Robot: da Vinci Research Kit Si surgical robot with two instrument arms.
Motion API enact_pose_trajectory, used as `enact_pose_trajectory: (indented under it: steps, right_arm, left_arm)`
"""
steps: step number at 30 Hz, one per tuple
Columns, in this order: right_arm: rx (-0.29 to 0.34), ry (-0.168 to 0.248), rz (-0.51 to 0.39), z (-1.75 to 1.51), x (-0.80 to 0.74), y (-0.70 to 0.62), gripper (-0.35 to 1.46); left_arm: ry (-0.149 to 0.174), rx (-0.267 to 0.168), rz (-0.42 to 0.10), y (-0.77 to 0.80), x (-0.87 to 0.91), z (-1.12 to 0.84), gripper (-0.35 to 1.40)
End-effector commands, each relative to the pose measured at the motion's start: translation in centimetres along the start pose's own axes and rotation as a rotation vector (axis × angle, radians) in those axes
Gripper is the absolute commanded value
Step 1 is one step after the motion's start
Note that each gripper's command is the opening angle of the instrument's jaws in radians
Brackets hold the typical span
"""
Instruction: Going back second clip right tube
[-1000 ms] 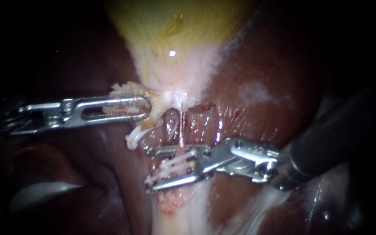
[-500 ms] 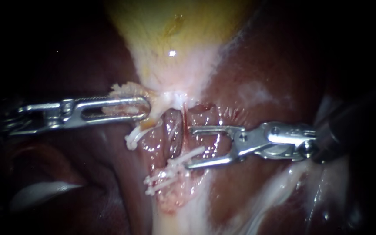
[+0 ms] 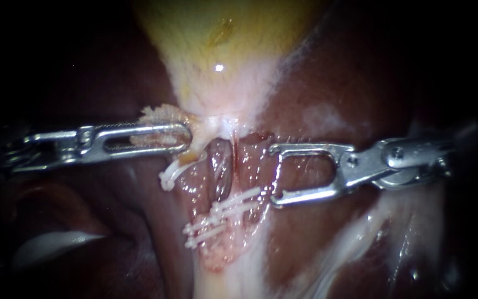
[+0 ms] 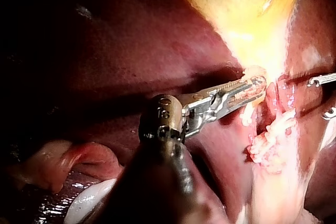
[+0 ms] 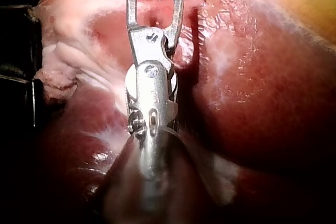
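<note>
Clips (image 3: 222,215) lay just beside the right instrument (image 3: 275,175), its jaws apart and empty, while the left instrument (image 3: 182,135) clamped pale tissue (image 3: 201,128) below the gallbladder (image 3: 217,50).

Left instrument (image 3: 181,135), right instrument (image 3: 276,174): bright polished metal, smooth. Clips (image 3: 217,213): white matt plastic. Liver (image 3: 333,72): wet, glossy, smooth. Gallbladder (image 3: 217,39): smooth, faint sheen; frayed, rough at neck.

Endoscope sits close, gallbladder (image 3: 222,50) at twelve o'clock; left wrist camera looks in from nine, right from three, all sharing the clips (image 3: 221,214).
</note>
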State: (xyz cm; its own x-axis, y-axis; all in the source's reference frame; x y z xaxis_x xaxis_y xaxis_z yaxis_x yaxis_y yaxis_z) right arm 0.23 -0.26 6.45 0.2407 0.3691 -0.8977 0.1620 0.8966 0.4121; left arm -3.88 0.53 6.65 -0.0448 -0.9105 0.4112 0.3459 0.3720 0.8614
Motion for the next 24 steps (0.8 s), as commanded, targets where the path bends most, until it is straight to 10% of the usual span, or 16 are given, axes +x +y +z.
enact_pose_trajectory:
  steps: [1,24]
  right_arm:
    - [0.0,0.0,-0.005,-0.01,0.0,0.0,0.5]
    - [0.002,-0.003,-0.018,-0.27,-0.03,0.01,0.5]
  left_arm:
    - [0.0,0.0,0.0,0.0,0.0,0.0,-0.35]
    - [0.005,-0.017,0.004,0.1,0.05,0.29,-0.35]
